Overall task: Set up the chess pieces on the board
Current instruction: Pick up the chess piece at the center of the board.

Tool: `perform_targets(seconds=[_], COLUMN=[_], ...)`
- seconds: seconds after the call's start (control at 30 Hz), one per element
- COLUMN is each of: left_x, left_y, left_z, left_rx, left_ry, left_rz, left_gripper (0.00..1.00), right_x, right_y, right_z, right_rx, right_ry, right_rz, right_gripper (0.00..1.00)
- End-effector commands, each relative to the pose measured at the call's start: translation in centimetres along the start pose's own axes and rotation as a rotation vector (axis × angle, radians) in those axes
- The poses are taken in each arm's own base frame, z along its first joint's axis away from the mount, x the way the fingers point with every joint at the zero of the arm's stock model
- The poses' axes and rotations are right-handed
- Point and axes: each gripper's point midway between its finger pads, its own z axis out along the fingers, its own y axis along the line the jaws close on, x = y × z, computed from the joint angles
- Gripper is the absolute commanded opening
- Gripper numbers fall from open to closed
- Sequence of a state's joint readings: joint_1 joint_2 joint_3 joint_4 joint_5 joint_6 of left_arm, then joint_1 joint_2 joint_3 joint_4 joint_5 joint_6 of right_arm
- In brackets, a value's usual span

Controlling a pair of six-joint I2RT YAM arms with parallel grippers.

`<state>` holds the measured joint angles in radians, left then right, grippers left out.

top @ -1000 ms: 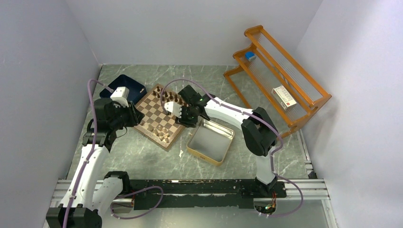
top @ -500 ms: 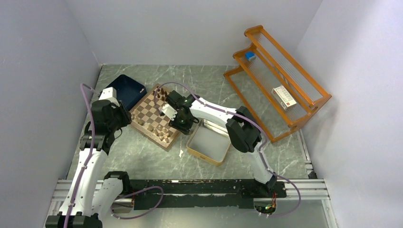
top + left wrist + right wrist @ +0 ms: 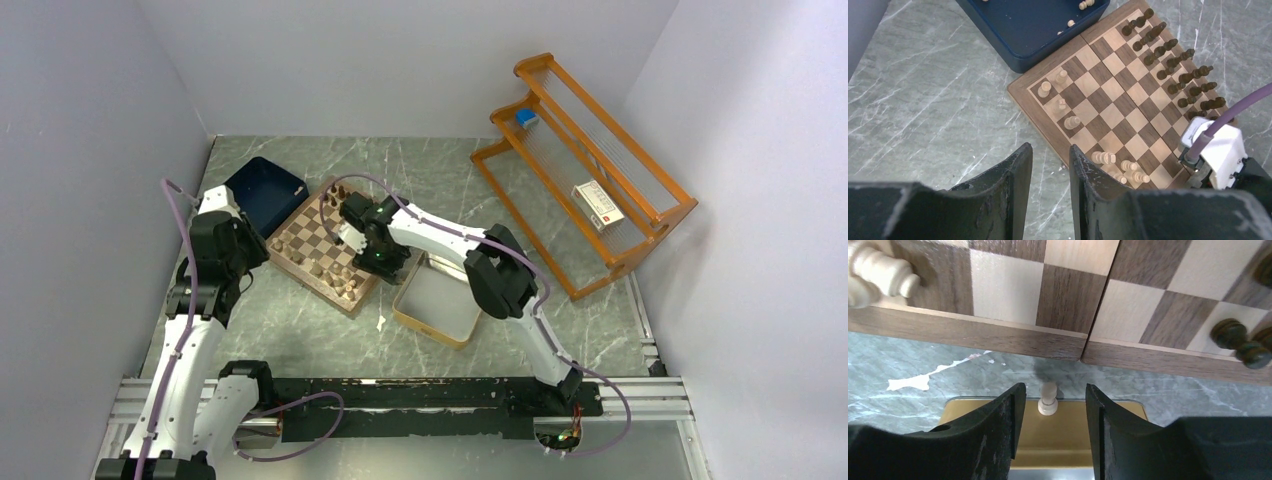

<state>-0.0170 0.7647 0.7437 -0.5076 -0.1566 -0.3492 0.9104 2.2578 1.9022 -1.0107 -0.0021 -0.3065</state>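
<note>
The board point(image 3: 1113, 100) is lying on the desk point(image 3: 923, 100), with dark chess pieces point(image 3: 1173, 65) lining one side and pale chess pieces point(image 3: 1063, 100) standing scattered along the opposite side. A pale pawn point(image 3: 1048, 399) is standing just off the board's edge, at the tin's point(image 3: 1068, 435) gold rim. The right pincer point(image 3: 1054, 385) is straddling that pawn, fingers apart and not touching it. The left pincer point(image 3: 1049, 147) is hanging beside the board, narrowly apart and empty.
</note>
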Motion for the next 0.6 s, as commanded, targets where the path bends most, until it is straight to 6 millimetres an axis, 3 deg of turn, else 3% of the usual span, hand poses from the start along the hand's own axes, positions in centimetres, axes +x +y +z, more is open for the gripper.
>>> perform_targets(seconds=[0.0,0.27,0.57], left_x=[-1.9,-1.9,-1.9], left_y=[0.2,0.3,0.5], left_z=[-0.9,-0.9,-0.8], left_rx=[-0.024,-0.023,-0.032], left_ry=[-0.056,-0.057,-0.059], left_rz=[-0.022,-0.025,-0.026], left_gripper=[0.38,0.38,0.38], right_x=[1.8,2.7,2.3], right_y=[0.4,0.6,1.1], right_z=[0.3,1.2,1.9], right_rx=[-0.006,0.011,-0.031], right_ry=[0.094,0.136,0.131], right_rz=[0.001,0.004,-0.027], right_gripper=[0.51,0.47,0.3])
